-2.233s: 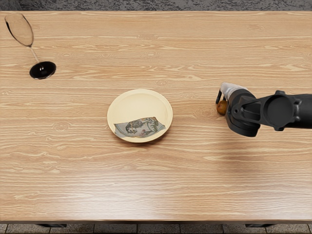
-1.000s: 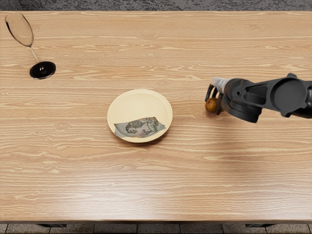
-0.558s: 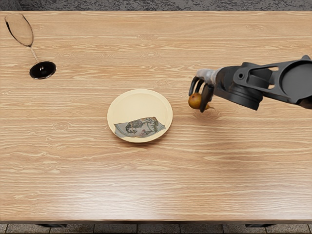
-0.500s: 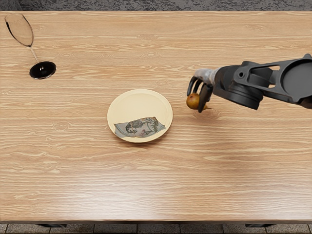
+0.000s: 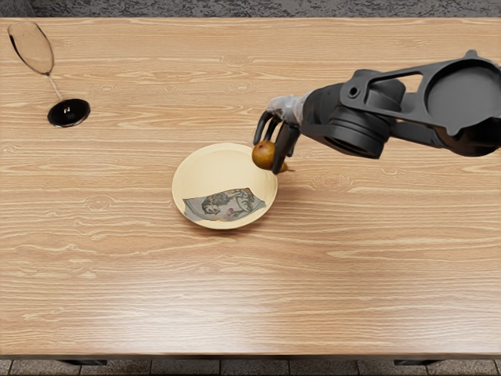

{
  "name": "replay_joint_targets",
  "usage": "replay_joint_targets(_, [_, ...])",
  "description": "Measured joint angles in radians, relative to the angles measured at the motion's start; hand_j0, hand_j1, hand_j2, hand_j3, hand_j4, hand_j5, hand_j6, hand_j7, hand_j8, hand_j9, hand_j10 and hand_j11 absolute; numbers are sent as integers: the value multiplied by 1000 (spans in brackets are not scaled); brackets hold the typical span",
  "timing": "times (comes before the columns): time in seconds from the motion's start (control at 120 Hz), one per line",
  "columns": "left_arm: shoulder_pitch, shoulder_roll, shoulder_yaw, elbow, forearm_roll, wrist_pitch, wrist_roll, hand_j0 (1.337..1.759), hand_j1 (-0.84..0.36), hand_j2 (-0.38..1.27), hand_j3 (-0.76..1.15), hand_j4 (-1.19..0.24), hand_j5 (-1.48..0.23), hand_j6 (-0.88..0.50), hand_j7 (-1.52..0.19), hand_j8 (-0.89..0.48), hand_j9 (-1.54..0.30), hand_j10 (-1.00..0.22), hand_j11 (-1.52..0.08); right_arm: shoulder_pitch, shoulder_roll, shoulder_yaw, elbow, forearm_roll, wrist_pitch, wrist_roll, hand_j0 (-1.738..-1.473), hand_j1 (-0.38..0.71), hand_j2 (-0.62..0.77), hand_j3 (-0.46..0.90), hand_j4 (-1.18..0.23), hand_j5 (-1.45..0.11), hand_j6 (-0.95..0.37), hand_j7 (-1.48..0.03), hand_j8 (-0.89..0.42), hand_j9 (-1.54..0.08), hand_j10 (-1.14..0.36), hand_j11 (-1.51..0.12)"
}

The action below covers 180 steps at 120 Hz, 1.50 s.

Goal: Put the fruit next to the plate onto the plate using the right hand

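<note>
A small brown-yellow fruit (image 5: 263,154) hangs in the air over the right rim of the cream plate (image 5: 211,166). My right hand (image 5: 271,146) is shut on the fruit, its dark fingers (image 5: 282,146) curled down around it. The black right arm reaches in from the picture's right edge. The plate sits near the table's middle, and a patterned grey scrap (image 5: 225,204) lies in its front half. No left arm shows.
A wine glass (image 5: 47,72) stands tilted at the far left corner, its dark base on the wood. The wooden table (image 5: 250,282) stretches wide around the plate, its front edge low in the picture.
My right hand has lifted the fruit from the table at the right and carried it leftward, from well clear of the plate to above the plate's right rim.
</note>
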Motion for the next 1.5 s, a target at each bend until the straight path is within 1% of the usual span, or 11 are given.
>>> replay_joint_targets(0.183, [0,0,0,0,0,0,0,1658,349,0,0,0,0,0,0,0,0,0,0,13,101,1,-91,45,9,0,-1658,402,511,1,-588,-1195,-409,-1121,-431,-1166,-841,-1174])
replay_joint_targets(0.258, [0,0,0,0,0,0,0,1658,349,0,0,0,0,0,0,0,0,0,0,15,137,2,-132,51,21,0,-1657,397,534,1,-611,-1187,-432,-1122,-473,-1168,-840,-1176])
replay_joint_targets(0.517, [0,0,0,0,0,0,0,1658,349,0,0,0,0,0,0,0,0,0,0,17,244,17,-264,75,75,0,-1655,334,452,0,-662,-1178,-491,-1122,-528,-1168,-840,-1176])
replay_joint_targets(0.633, [0,0,0,0,0,0,0,1658,349,0,0,0,0,0,0,0,0,0,0,40,266,17,-287,101,92,-1,-1656,76,256,0,-412,-717,-308,-684,-335,-711,-513,-716])
replay_joint_targets(0.725, [0,0,0,0,0,0,0,1658,349,0,0,0,0,0,0,0,0,0,0,49,271,16,-291,110,99,-1,-1657,-66,162,0,-273,-470,-207,-449,-224,-467,-337,-470])
replay_joint_targets(0.908, [0,0,0,0,0,0,0,1658,349,0,0,0,0,0,0,0,0,0,0,54,261,20,-255,117,91,-1,-1658,-215,63,0,-128,-213,-102,-204,-108,-211,-154,-213])
replay_joint_targets(1.008, [0,0,0,0,0,0,0,1658,349,0,0,0,0,0,0,0,0,0,0,38,199,121,-161,122,48,-1,-1658,-253,37,0,-90,-145,-74,-140,-78,-144,-106,-145])
replay_joint_targets(1.283, [0,0,0,0,0,0,0,1658,349,0,0,0,0,0,0,0,0,0,0,-170,82,567,167,149,30,-1,-1658,-297,5,0,-47,-68,-43,-66,-44,-68,-51,-68])
replay_joint_targets(1.367, [1,0,0,0,0,0,0,1658,349,0,0,0,0,0,0,0,0,0,0,-351,24,729,241,154,164,-1,-1658,-301,1,0,-42,-59,-40,-58,-40,-59,-45,-59])
replay_joint_targets(1.45, [4,0,1,-4,0,-1,0,1658,349,0,0,0,0,0,0,0,0,0,0,-549,-60,857,277,174,367,-1,-1658,-304,-1,0,-39,-54,-38,-53,-38,-54,-41,-54])
replay_joint_targets(1.5, [4,0,1,-3,1,-1,0,1658,349,0,0,0,0,-1,0,0,0,0,0,-636,-118,917,292,202,475,-1,-1658,-305,-2,0,-38,-51,-37,-51,-37,-51,-39,-51])
